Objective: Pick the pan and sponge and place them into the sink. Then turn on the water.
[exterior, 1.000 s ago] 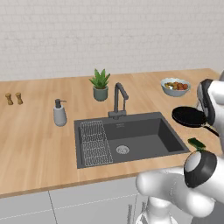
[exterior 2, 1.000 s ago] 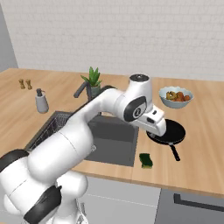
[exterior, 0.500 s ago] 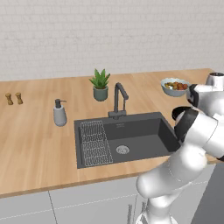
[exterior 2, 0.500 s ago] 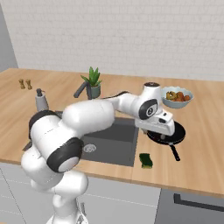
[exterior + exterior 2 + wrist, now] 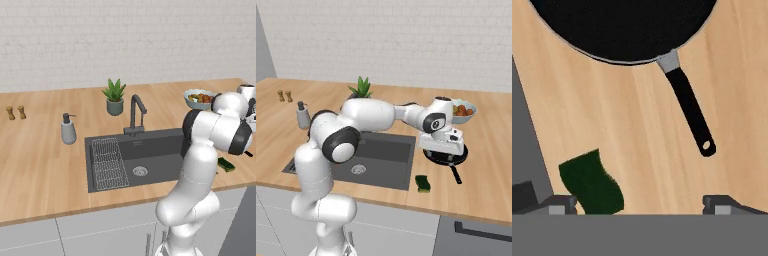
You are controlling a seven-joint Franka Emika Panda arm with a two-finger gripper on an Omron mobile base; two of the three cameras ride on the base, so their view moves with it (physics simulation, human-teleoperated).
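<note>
- Two things wait to go into the sink, and neither is there yet; the pan and the sponge both lie on the wooden counter to the right of the basin
- White robot arm reaches across to the right, its hand hovering just above the pan; the claw stands wide open, holding nothing, its two dark tips apart at the bottom of the hand view
- Seen from the hand, the round black pan is at the top, its thin handle running down and to the right over bare wood; the green-topped sponge lies lower left, close to one claw tip and near the sink's edge
- Grey bowl of food sits behind the pan, well clear of it; the dark faucet stands at the back of the basin, no water visibly running
- Step in hand, as I judge it: lining up for the first pick, most likely the pan
- Next move calls for lowering the open claw onto the handle or the rim, with the tips set either side of it, then closing; the handle is narrow, so the aim must be true; the sponge and the water come after
</note>
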